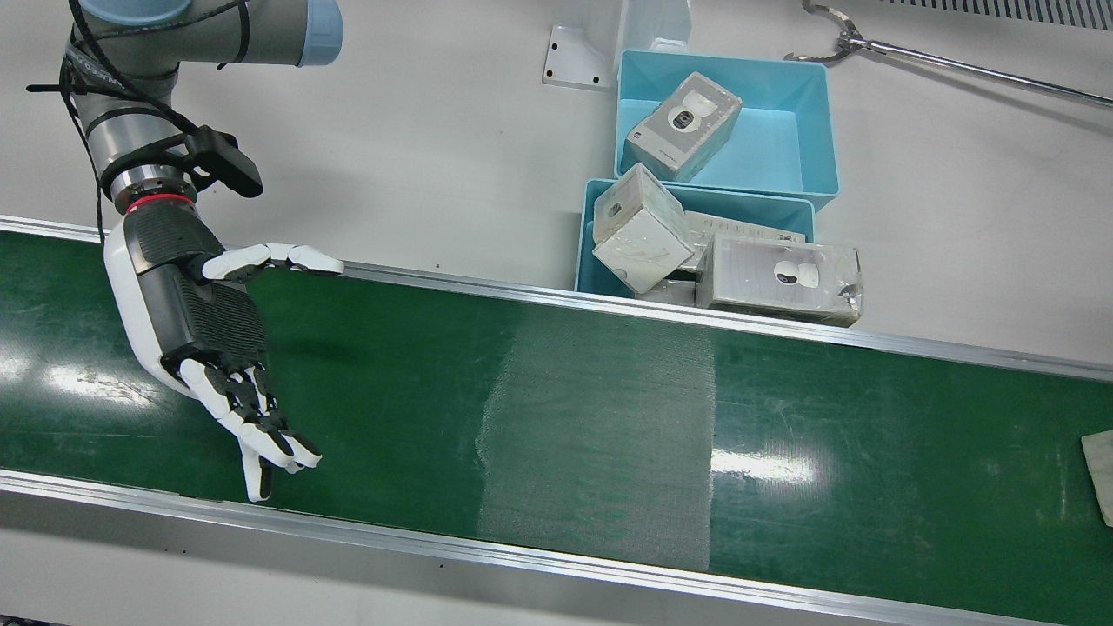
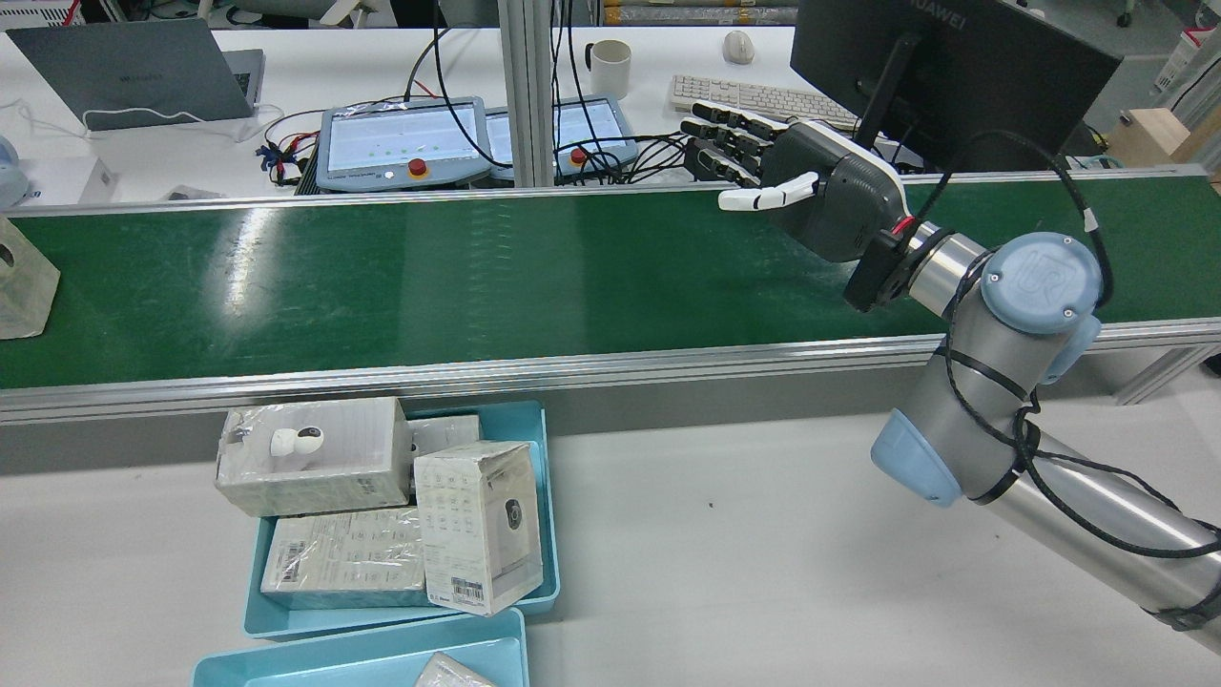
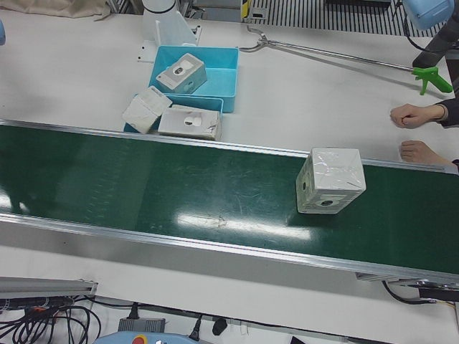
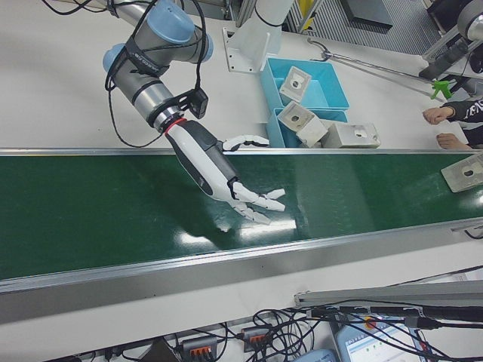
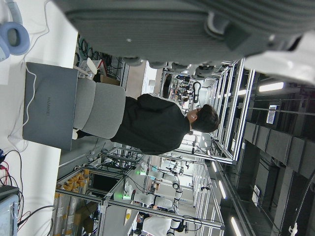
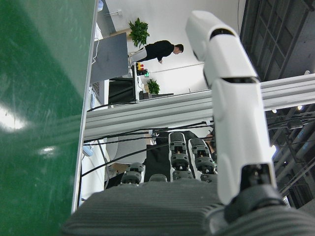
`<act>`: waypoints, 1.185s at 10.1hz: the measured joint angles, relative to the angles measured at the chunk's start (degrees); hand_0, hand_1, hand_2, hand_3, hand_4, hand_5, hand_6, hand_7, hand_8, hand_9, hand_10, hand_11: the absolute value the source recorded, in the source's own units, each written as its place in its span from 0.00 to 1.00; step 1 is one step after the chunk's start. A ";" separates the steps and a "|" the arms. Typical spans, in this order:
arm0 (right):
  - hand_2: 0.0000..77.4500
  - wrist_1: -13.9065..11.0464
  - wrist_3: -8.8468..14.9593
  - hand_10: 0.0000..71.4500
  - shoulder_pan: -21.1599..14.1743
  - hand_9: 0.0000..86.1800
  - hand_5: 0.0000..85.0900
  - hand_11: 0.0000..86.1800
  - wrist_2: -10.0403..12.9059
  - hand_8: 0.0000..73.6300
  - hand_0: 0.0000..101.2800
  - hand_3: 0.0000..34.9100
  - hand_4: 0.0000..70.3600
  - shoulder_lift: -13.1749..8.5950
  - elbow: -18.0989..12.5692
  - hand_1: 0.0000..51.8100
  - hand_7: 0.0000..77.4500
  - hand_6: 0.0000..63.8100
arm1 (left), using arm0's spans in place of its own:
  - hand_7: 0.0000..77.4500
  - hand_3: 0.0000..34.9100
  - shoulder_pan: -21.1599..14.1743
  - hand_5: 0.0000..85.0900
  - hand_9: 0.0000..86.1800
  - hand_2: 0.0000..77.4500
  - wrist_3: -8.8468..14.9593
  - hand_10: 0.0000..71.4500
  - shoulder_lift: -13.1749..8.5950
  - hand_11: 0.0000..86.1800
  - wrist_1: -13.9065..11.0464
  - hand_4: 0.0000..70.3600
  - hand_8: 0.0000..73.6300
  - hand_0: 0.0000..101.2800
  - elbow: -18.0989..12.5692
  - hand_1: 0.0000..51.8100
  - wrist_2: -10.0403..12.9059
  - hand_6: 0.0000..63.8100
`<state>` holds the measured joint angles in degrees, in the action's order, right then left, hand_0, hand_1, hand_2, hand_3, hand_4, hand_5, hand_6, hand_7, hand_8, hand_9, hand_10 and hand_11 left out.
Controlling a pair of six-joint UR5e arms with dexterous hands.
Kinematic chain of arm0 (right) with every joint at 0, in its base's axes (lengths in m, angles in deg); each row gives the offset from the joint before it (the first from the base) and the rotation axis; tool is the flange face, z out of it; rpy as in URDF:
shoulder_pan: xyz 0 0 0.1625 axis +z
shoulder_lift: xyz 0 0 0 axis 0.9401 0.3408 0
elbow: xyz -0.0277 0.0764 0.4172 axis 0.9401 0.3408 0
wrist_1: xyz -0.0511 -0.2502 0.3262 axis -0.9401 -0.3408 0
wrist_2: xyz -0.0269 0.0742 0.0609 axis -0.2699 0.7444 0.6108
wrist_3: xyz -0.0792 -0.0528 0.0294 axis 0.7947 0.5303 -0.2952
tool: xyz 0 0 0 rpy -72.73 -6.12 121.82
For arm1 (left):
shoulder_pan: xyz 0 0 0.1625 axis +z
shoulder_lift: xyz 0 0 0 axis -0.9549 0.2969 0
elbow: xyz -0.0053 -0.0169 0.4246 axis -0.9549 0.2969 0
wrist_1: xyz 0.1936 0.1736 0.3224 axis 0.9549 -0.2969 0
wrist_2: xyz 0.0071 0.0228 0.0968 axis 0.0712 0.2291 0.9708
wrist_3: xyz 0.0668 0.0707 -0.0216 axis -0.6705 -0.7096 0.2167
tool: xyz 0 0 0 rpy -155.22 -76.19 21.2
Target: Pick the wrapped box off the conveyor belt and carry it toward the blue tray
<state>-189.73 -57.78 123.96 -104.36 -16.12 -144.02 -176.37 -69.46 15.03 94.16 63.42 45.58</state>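
Your right hand point(image 1: 204, 335) is hovering over the green conveyor belt point(image 1: 556, 417), palm turned sideways, fingers point(image 1: 261, 430) spread apart and holding nothing. In the right-front view the same hand point(image 4: 226, 181) is casting a shadow on the belt, not touching it.

The white plastic-wrapped box point(image 3: 330, 180) is sitting upright on the belt, well apart from your right hand, toward the left arm's end. The rear view is catching only its edge point(image 2: 21, 281) at the picture's left border.

Two light-blue plastic trays are lying side by side on the white table just beside the belt. The nearer tray point(image 1: 588, 217) is holding several wrapped boxes, one of them point(image 1: 783, 278) overhanging its rim; the farther tray point(image 1: 800, 130) is holding one box point(image 1: 683, 126).

Your left hand is showing only as a blurred dark underside point(image 5: 187, 29) in its own camera; whether its fingers are open or closed cannot be told.

A person's two hands point(image 3: 419, 132) are resting on the table near the belt's far end.
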 joint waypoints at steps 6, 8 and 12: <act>0.19 0.25 0.12 0.02 -1.03 0.01 0.10 0.06 0.33 0.00 0.51 0.04 0.11 -0.36 0.87 0.39 0.15 0.06 | 0.01 0.00 0.00 0.01 0.00 0.01 0.00 0.01 0.00 0.00 0.00 0.00 0.01 0.00 0.00 0.00 0.00 0.00; 0.16 0.40 -0.42 0.01 -0.82 0.02 0.12 0.04 0.45 0.00 0.48 0.04 0.15 -0.09 0.68 0.33 0.20 0.07 | 0.01 0.00 0.00 0.01 0.00 0.01 0.00 0.01 0.00 0.01 0.00 0.00 0.01 0.00 0.00 0.00 0.00 0.00; 0.16 0.31 -2.41 0.02 0.05 0.01 0.12 0.04 0.40 0.00 0.48 0.04 0.12 1.57 -0.60 0.31 0.20 0.08 | 0.01 0.00 0.00 0.01 0.00 0.01 0.00 0.01 0.00 0.00 0.00 0.00 0.01 0.00 0.00 0.00 0.00 0.00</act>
<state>-189.42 -60.19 124.01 -103.96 -14.55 -144.62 -176.37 -69.46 15.03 94.16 63.42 45.58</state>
